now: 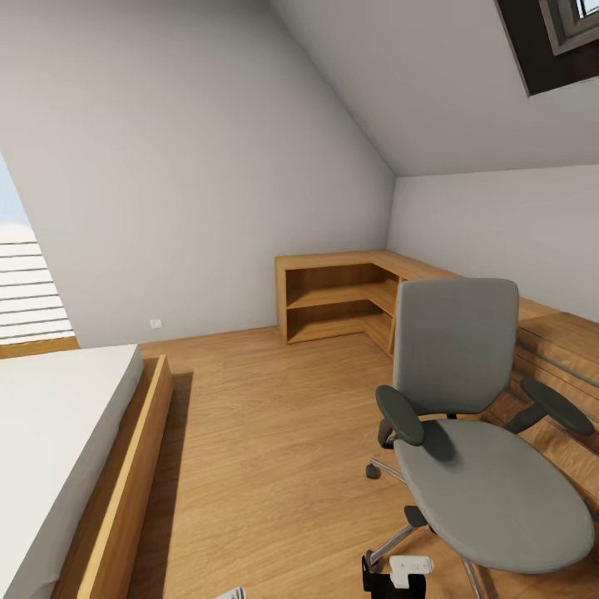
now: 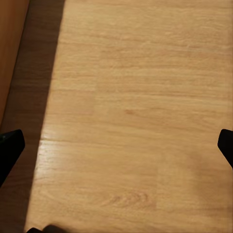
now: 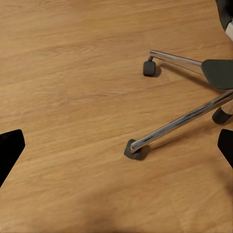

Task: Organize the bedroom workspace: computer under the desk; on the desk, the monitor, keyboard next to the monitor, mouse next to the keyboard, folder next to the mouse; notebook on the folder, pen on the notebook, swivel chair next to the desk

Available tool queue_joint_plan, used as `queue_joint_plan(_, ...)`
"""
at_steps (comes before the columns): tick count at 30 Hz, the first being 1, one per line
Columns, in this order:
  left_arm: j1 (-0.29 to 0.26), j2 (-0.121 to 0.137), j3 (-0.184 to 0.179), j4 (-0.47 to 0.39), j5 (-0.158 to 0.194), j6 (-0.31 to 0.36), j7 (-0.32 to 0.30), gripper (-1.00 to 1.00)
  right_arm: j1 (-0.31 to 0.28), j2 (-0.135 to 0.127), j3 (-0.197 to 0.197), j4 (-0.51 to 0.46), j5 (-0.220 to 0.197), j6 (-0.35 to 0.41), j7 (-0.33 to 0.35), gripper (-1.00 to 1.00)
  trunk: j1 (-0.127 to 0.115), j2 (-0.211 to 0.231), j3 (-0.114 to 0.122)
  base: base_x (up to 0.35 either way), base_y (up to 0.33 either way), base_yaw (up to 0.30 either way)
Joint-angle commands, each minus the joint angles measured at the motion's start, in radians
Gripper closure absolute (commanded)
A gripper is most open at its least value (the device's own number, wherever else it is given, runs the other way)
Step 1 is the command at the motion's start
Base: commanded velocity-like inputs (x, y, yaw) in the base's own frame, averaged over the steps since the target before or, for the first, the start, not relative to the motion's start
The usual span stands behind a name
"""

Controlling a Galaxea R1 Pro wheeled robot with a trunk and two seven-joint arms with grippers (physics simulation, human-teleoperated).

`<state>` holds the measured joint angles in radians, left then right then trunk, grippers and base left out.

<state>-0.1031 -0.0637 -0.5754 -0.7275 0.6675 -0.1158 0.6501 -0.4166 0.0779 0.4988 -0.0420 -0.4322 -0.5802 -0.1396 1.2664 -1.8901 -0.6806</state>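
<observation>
Plainly, the swivel chair [image 1: 478, 424] is seen at the lower right of the head view, its grey seat facing the camera and its back turned toward the low wooden shelf unit [image 1: 349, 299] in the far corner. No blue folder can be made out on the seat, which looks bare from this angle; no desk, monitor or keyboard is shown. A bed [image 1: 58, 449] with a wooden frame is set along the lower left. At the bottom edge, just left of the chair's chrome base, a black and white part of the robot's right arm [image 1: 398, 574] is visible. In the right wrist view the right gripper [image 3: 116, 145] is seen with its fingertips [image 3: 9, 145] spread wide at the frame's two sides and nothing between them; the chair's chrome legs and a caster [image 3: 133, 150] lie on the wooden floor [image 3: 73, 73] beyond it. In the left wrist view the left gripper [image 2: 116, 145] is likewise held apart over bare floor beside a strip of shadow. The chair is judged to lie nearer the right arm, so any push or reach toward it is better suited to that side.
</observation>
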Motion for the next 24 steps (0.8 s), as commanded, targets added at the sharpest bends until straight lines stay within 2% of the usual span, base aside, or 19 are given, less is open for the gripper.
queue_joint_plan(1,-0.001,0.001,-0.005,0.000,0.011,-0.008,0.005,-1.00,-0.001,0.000,0.009,0.001,-0.004,-0.002,-0.006,-1.00,0.000,0.000,-0.001,0.000,0.000,0.000)
queue_joint_plan(24,-0.001,0.001,-0.001,-0.001,0.011,-0.004,0.004,-1.00,-0.001,0.005,0.010,0.000,-0.006,-0.004,-0.006,-1.00,0.000,0.000,-0.001,0.009,0.000,0.014)
